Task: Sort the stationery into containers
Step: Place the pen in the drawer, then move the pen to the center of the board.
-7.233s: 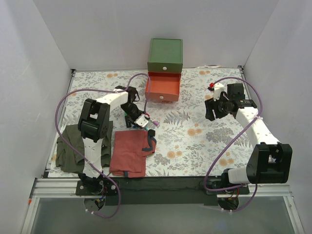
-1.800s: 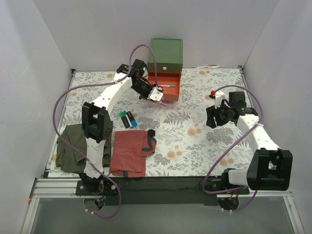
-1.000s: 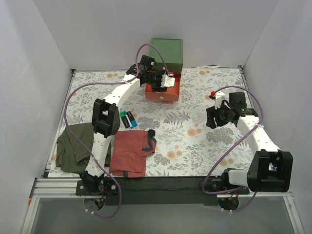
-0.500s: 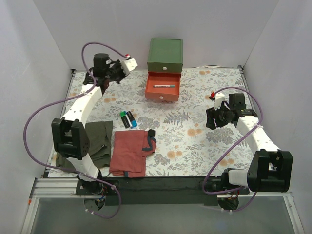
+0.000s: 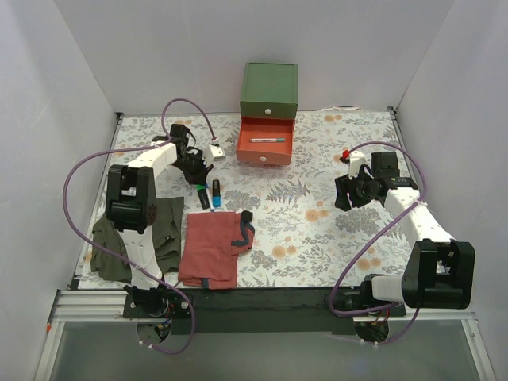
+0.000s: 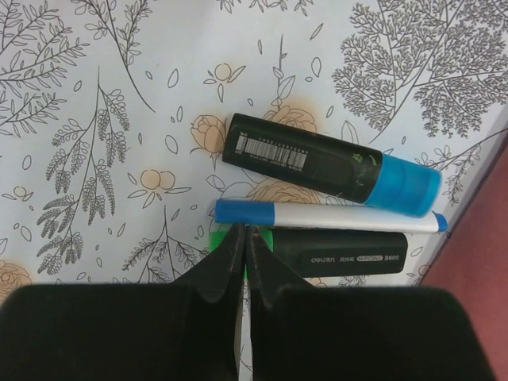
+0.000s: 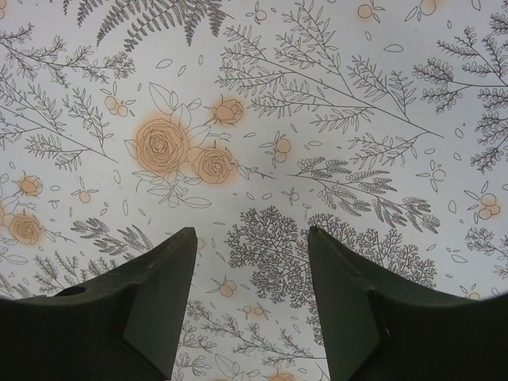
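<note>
The green chest [image 5: 268, 86] stands at the back, its red-orange drawer [image 5: 264, 151] pulled open with one thin pen [image 5: 267, 140] inside. No yellow drawer shows. My left gripper [image 6: 242, 236] is shut and empty, its tips right over the green cap of a black marker [image 6: 343, 252]. Beside that marker lie a blue-capped white pen [image 6: 333, 216] and a blue-capped black marker [image 6: 317, 163]. In the top view the left gripper [image 5: 196, 176] sits just behind these markers [image 5: 208, 194]. My right gripper [image 7: 250, 238] is open and empty over the floral mat [image 5: 343, 193].
A red folded cloth [image 5: 213, 248] lies just in front of the markers, and its edge shows in the left wrist view [image 6: 486, 238]. An olive cloth [image 5: 119, 242] lies at the front left. White walls enclose the floral mat [image 5: 317, 230].
The left arm carried a pen to the red-orange drawer and left it there. It swung up to the back left, then came down over the markers. The right arm has barely moved.
</note>
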Robot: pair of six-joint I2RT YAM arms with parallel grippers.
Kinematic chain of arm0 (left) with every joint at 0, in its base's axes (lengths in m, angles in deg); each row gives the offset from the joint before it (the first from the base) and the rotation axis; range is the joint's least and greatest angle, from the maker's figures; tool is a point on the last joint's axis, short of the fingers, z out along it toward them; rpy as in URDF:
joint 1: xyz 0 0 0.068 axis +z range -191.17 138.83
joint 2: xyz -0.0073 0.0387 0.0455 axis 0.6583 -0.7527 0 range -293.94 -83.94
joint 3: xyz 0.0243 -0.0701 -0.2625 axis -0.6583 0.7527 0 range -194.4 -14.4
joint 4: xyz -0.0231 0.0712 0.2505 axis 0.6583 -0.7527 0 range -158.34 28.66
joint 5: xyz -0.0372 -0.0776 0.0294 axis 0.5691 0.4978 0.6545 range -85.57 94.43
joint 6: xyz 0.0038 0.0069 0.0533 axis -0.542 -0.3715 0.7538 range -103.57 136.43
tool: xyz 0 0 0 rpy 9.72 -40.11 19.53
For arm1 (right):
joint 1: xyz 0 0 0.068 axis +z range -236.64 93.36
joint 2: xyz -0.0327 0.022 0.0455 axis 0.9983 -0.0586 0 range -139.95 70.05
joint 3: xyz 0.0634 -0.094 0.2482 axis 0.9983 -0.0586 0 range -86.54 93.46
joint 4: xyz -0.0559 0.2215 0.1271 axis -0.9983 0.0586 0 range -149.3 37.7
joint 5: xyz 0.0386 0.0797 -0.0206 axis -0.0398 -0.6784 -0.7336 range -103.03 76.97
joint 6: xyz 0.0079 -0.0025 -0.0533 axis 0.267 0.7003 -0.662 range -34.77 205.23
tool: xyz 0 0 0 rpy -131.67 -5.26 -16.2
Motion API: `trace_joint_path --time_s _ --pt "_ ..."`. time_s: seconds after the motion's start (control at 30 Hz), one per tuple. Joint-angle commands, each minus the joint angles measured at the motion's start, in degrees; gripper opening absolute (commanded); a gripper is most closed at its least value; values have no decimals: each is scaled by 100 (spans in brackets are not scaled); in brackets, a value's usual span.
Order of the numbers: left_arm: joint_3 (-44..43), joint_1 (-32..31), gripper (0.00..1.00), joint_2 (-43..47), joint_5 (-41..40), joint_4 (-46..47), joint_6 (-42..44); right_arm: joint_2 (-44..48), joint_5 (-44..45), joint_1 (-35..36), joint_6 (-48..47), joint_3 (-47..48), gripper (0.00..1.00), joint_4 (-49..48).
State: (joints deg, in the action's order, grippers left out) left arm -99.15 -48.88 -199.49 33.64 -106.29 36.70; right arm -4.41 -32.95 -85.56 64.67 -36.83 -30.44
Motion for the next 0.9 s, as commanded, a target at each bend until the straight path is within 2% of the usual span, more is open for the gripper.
trace_joint_path --time_s 0.0,0.2,0.4,0.63,0.83,0.87 --pt "2 15 0 322 252 -418 187 80 -82 -38 61 -49 67 -161" --pt "73 -38 0 322 366 -805 407 -7 -82 -38 61 -32 67 -197" --pt "126 -424 0 296 471 -805 460 -139 -100 -38 52 30 67 -241" --pt "-304 -934 0 -134 533 -857 215 -175 -47 -29 34 126 67 -249" --pt "-507 -865 0 -56 112 -682 -391 -8 6 -38 25 -23 67 -241" --pt "-499 -812 20 31 85 -708 -506 19 15 -38 34 -93 67 -249"
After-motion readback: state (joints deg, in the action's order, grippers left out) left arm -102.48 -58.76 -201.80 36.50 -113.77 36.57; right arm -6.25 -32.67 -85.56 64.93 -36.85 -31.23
